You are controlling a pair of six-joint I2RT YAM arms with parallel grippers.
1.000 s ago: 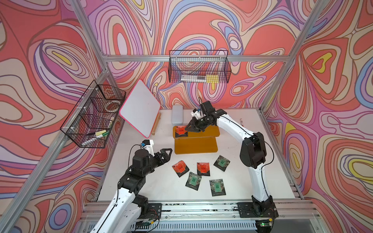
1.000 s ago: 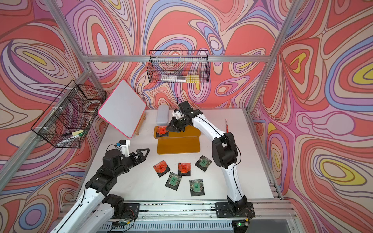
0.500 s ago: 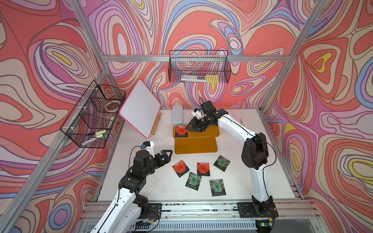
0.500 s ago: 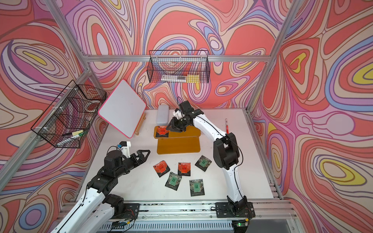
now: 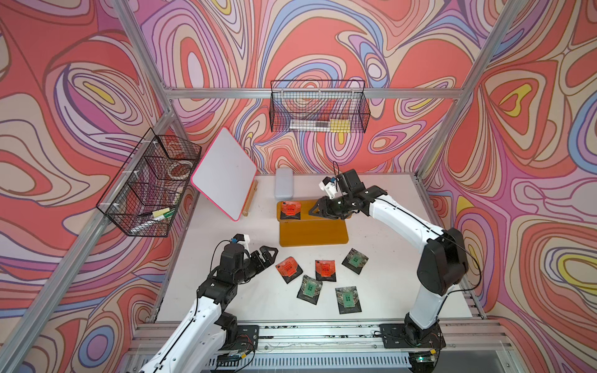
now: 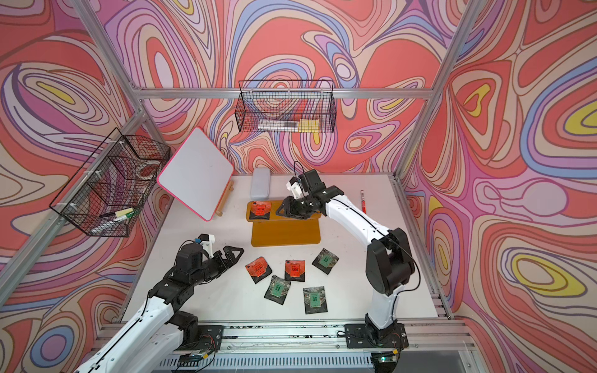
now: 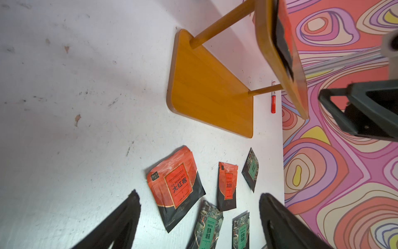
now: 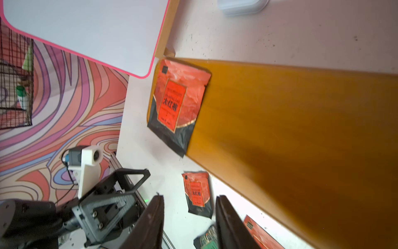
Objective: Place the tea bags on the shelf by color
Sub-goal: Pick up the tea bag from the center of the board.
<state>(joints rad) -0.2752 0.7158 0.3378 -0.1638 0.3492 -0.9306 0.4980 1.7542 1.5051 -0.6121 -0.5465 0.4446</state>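
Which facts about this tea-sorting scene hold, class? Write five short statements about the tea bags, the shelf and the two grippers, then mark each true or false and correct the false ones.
1. One orange-red tea bag lies on the upper tier of the shelf. True.
2. The shelf's lower tier holds a green sachet. False: the lower tier is bare, and the three green tea bags lie on the table.
3. The right gripper is clamped on a sachet. False: its jaws stand apart with nothing between them, above the upper tier.
4. The left gripper is open and holds nothing. True.
5. Two orange-red tea bags lie on the table. True.
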